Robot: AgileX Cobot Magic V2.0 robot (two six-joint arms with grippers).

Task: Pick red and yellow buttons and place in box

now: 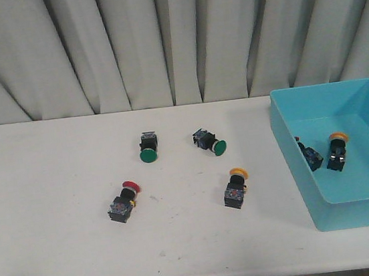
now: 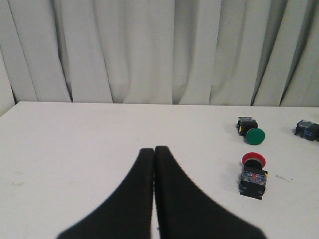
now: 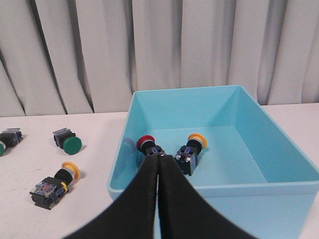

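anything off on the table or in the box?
Nothing stands out. Red button and yellow button lie on their sides on the table, as do two green ones. The box sits square, holding one red and one yellow.

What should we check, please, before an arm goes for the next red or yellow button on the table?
1. Left gripper holds nothing: ok, fingers shut together, nothing between them.
2. Right gripper holds nothing: ok, shut, nothing held.
3. Jaws open for a grasp: not ok, both must open first.
4. Targets left on the table: ok, red button and yellow button lie apart, each free of neighbours.
5. Green buttons well apart from those targets: ok.
6. Room in the box: ok, only the red-capped button and yellow-capped button inside.
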